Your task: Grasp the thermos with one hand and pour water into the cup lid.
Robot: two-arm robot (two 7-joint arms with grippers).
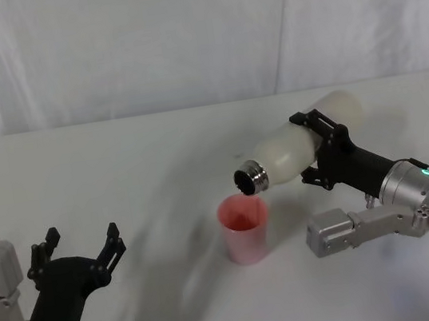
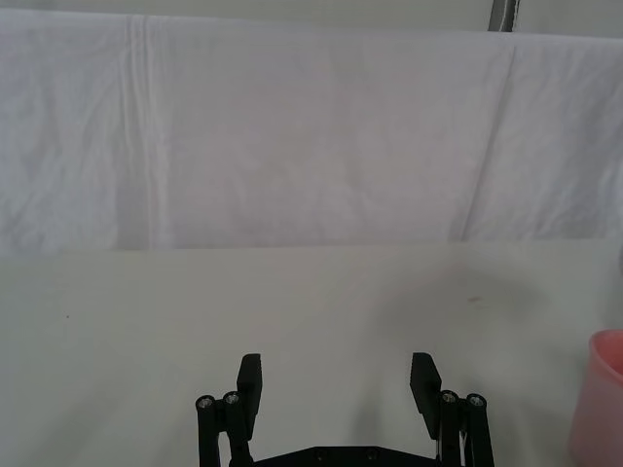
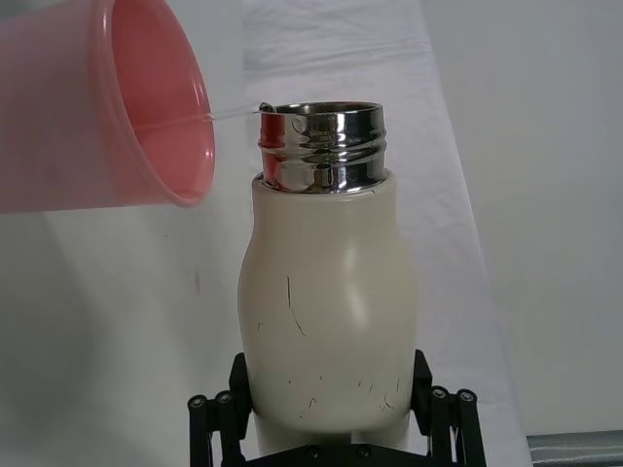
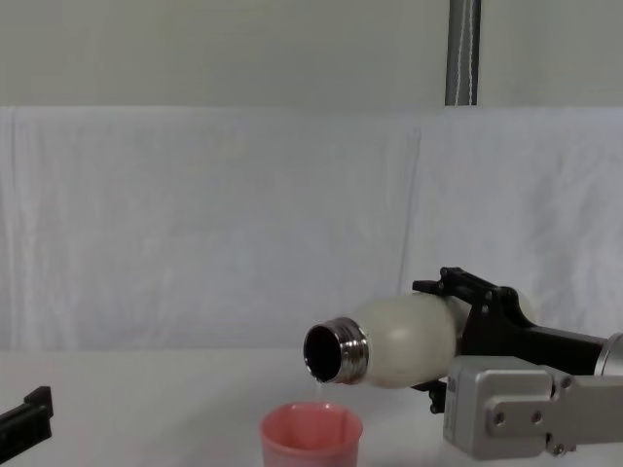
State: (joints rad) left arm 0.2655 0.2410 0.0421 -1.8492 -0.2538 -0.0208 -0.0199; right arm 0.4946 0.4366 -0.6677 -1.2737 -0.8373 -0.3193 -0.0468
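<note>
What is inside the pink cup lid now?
A thin stream of water runs from the mouth of the thermos, held tilted by the right gripper, into the cup lid. The cup's bottom is hidden.

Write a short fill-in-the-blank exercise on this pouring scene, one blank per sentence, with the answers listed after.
1. The right hand holds the thermos tipped nearly ____.
2. A thin stream of water runs from the steel neck into the ____ cup lid.
3. The cup lid stands upright on the white ____.
4. The left hand hangs apart from the cup lid with its fingers ____.

Answers: horizontal; pink; table; open
</note>
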